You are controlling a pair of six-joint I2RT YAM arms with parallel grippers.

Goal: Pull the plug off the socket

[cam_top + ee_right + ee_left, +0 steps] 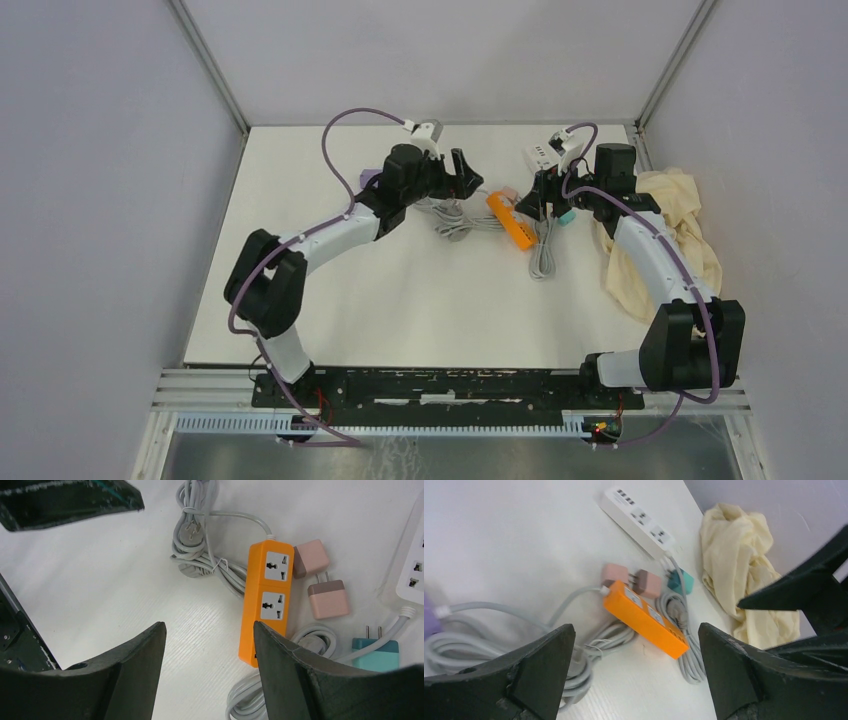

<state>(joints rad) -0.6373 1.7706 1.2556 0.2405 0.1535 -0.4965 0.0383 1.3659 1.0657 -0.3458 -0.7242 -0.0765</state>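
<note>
Right gripper [209,635], closest to my right wrist lens: black fingers fill the bottom of the frame, spread wide, with bare table [125,595], a loop of grey cable and the orange strip's lower end in view between them. Left gripper [635,640]: likewise parted wide and empty, fingers at the lower corners of its wrist view. Orange power strip [263,607]: centre-right of the right wrist frame, lying flat, its lower end just beside the right-hand finger; both top sockets show empty. Pink plug [310,557]: pressed against the strip's right side near its upper end; I cannot tell whether its prongs sit in a side socket. Second pink plug [327,598]: just below the first, loose, prongs bare and pointing up the frame, apart from the strip. Teal plug [375,652]: lower right, prongs bare, beside a grey cord. White power strip [412,575]: right edge, partly cut off. Grey cable coil [200,555]: top centre, bundled, its lead running into the orange strip's upper end. Cream cloth [680,240]: crumpled at the table's right edge in the overhead view, under the right arm. Overhead, I see both grippers in the upper middle of the frame, one on either side of the orange strip.
</note>
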